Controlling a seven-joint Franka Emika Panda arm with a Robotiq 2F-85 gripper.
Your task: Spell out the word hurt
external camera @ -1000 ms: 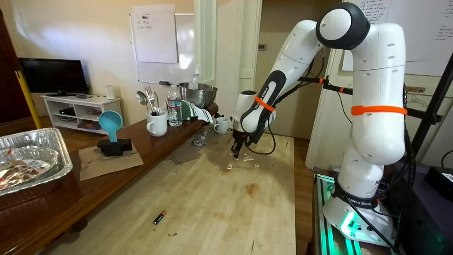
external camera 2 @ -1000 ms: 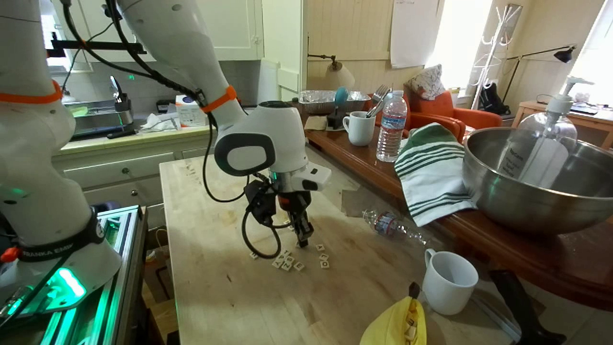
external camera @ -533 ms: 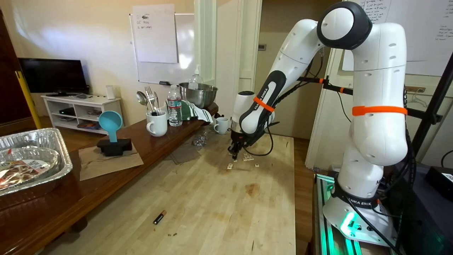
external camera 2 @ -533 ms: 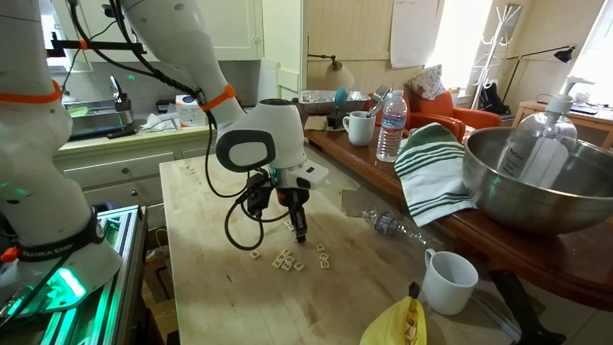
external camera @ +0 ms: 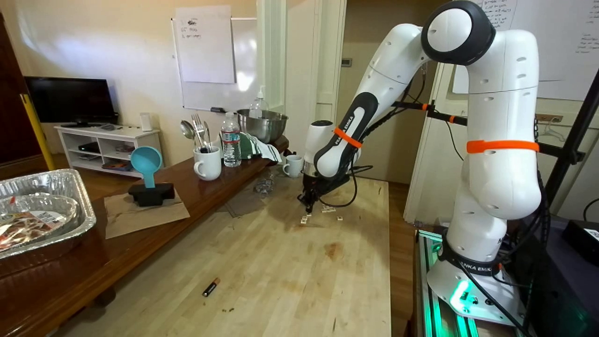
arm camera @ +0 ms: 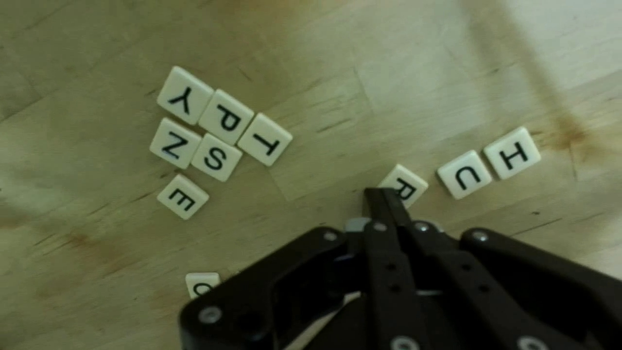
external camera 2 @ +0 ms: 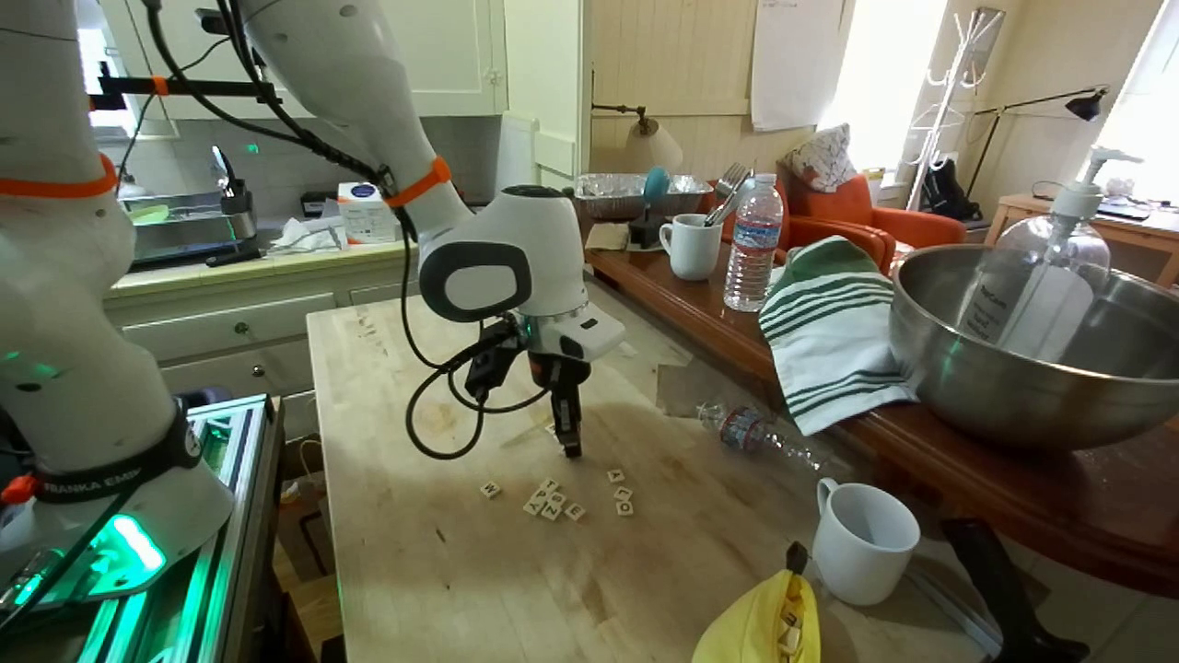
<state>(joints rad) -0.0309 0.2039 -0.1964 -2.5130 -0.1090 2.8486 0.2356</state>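
The end effector (arm camera: 388, 206) is clenched, its jaws pressed together, pointing down at the surface (external camera: 262, 271). In the wrist view its tip hides the near left corner of the R tile (arm camera: 406, 182); whether they touch, I cannot tell. Just right of that lies the U tile (arm camera: 465, 176), then, slightly farther and almost touching it, the H tile (arm camera: 512, 153). The R tile is turned at an angle to the other two, and all three make a loose line.

Well to the left is a cluster. The T tile (arm camera: 265, 139) forms its right end, in a row running left and farther through the P tile (arm camera: 226, 117) to the Y tile (arm camera: 185, 95). Nearer lie the Z tile (arm camera: 175, 143) and the S tile (arm camera: 216, 157), side by side, and nearer again the E tile (arm camera: 183, 197). The O tile (arm camera: 202, 283), near left, is partly hidden by the end effector.

In an exterior view, a battery (external camera: 211, 287) lies near left. In an exterior view, a yellow pouch (external camera 2: 755, 622) sits near right, a mug (external camera 2: 866, 543) just beyond it and a clear bottle (external camera 2: 751, 435) on its side farther off. At the right, on a brown ledge (external camera 2: 967, 493), a steel bowl (external camera 2: 1022, 396) holds a pump bottle (external camera 2: 1041, 285).
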